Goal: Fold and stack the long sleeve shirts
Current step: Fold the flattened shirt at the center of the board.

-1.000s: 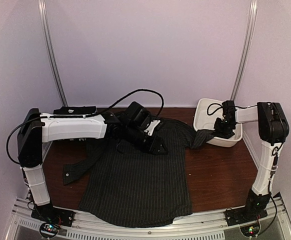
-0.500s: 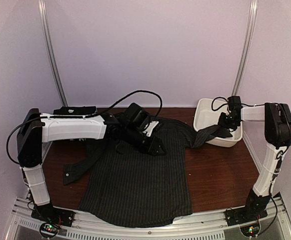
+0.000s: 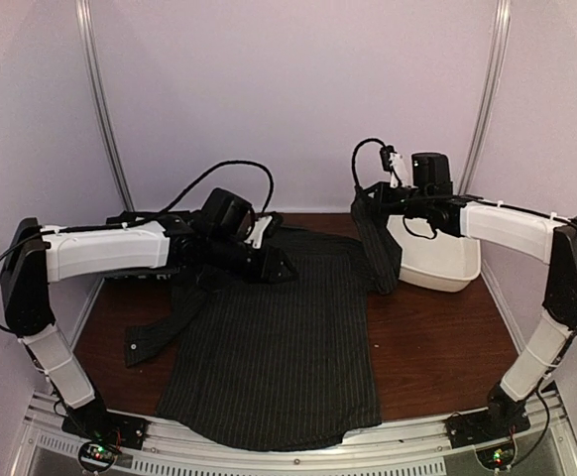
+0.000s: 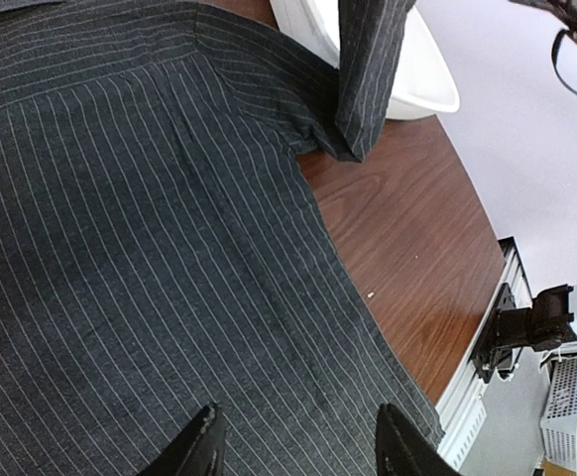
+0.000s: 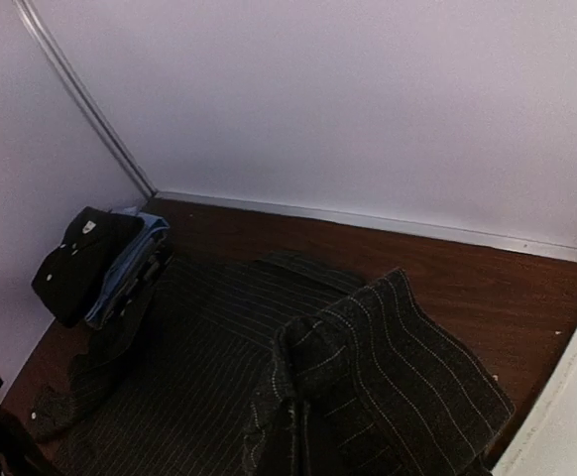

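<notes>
A pinstriped long sleeve shirt (image 3: 274,347) lies flat on the table, hem toward the near edge. Its left sleeve (image 3: 165,322) trails off to the left. My left gripper (image 3: 272,266) hovers part open well above the shirt's upper part; in the left wrist view both black fingertips (image 4: 202,448) frame bare striped cloth (image 4: 150,248). My right gripper (image 3: 373,195) is shut on the right sleeve (image 3: 381,248) and holds it up, so it hangs down beside the tub. The right wrist view shows the bunched sleeve (image 5: 388,387), which hides the fingers. A folded dark shirt (image 5: 85,260) sits at the back left.
The white tub (image 3: 437,263) stands at the back right, also seen at the top of the left wrist view (image 4: 422,84). A blue folded garment (image 5: 125,273) lies under the dark one. Bare wood (image 3: 437,347) shows right of the shirt. White walls close in the back and sides.
The right gripper closed on the sleeve at the tub, then lifted it up and leftward. The left arm drew back to the left, its gripper still part open over the shirt.
</notes>
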{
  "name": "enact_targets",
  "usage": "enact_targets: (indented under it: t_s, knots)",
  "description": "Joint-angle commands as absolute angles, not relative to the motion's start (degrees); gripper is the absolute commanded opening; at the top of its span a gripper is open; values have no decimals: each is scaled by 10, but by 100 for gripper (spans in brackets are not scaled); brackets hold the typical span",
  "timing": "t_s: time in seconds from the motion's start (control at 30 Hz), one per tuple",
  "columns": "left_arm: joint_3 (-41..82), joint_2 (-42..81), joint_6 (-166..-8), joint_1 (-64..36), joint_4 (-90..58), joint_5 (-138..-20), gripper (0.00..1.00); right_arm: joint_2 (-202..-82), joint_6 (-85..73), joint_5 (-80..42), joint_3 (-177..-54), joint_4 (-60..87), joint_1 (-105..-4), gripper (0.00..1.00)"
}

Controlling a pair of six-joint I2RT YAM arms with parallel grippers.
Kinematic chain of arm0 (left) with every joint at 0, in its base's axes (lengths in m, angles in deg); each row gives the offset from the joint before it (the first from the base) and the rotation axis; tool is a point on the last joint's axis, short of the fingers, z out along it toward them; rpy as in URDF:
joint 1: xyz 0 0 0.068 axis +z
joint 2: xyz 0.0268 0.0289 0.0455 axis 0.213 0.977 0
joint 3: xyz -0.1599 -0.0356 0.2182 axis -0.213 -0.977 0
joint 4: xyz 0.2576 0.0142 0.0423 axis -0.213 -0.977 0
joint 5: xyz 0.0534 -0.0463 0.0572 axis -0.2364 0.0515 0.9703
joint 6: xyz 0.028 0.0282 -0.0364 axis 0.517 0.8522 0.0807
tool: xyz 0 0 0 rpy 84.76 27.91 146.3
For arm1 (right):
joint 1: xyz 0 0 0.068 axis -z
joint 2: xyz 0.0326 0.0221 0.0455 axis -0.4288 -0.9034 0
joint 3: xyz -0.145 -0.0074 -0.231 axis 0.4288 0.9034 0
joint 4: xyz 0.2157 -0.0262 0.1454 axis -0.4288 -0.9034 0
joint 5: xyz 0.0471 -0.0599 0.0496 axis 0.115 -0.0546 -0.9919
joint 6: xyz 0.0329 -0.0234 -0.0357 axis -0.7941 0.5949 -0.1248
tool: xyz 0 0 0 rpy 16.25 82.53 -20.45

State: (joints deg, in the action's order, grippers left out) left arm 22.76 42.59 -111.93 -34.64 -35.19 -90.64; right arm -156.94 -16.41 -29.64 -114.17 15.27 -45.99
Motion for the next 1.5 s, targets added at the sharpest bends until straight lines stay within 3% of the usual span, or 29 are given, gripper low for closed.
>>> enact_targets:
  t_s: [0.0, 0.23, 0.6, 0.93, 1.23, 1.47]
  knots:
    - [209, 395, -1115, -328, -300, -903, 54, -1551, -149, -426, -1120, 220, -512, 0]
    - [185, 364, -1088, -303, -258, -921, 54, -1557, -131, -553, -1110, 243, -562, 0]
    - [159, 306, -874, -302, -151, -809, 56, -1555, -151, -714, -1082, 279, -575, 0]
    - [123, 336, -688, -298, -17, -886, 61, -1534, -157, -780, -1049, 297, -574, 0]
    - [46, 363, -649, -273, 143, -1003, 63, -1526, -154, -795, -1036, 303, -575, 0]
    - [89, 429, -642, -273, 154, -1048, 63, -1530, -141, -796, -1039, 290, -575, 0]
